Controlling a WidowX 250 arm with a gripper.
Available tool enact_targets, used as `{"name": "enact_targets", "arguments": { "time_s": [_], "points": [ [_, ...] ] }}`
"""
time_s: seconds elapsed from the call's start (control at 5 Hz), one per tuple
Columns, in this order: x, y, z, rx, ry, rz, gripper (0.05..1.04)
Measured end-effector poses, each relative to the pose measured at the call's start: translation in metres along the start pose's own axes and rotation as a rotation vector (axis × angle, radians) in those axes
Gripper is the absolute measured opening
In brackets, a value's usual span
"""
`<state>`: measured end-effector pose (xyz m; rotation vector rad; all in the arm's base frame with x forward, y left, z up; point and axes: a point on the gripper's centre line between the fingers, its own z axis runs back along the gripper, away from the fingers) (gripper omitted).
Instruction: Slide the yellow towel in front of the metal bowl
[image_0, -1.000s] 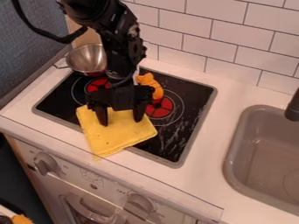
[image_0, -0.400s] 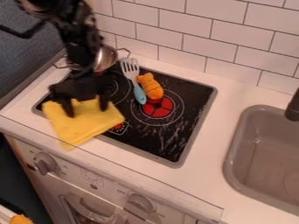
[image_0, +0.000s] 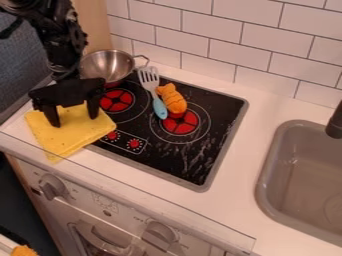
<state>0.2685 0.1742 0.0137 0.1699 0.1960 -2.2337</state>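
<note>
At the left of the frame, the black two-finger gripper (image_0: 74, 120) stands over the folded yellow towel (image_0: 72, 136), its two fingers spread apart and their tips down on the cloth, nothing visibly pinched between them. That suits a slide: pressure from above would drag the cloth flat, without lifting it. The towel lies across the left corner of the black stove top (image_0: 200, 162) and onto the white counter, on the front side of the shiny metal bowl (image_0: 107, 64) and apart from it, so the goal looks all but met. The bowl sits at the stove's upper left corner, probably as the fixed mark for the slide. Right of it, the fork-like utensil with a light blue handle (image_0: 160, 108) and the knobbly orange toy (image_0: 174, 101) lie side by side, seemingly just left out of the way.

As for what is hard to make out, the fingers and palm cover the towel's upper part, the arm hides the bowl's left side, an orange thing (image_0: 25, 251) is cut off at the lower left, and the grey sink (image_0: 304, 175) runs out at the right edge.
</note>
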Motion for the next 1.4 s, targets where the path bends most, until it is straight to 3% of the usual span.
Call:
{"name": "enact_targets", "arguments": {
  "time_s": [0.6,1.2,1.4],
  "points": [
    [-0.012,-0.007,-0.002,-0.002,0.01,0.027,0.999],
    [-0.015,-0.003,0.058,0.098,0.078,0.057,1.0],
    [-0.013,-0.006,0.085,0.121,0.142,0.078,1.0]
  ]
}}
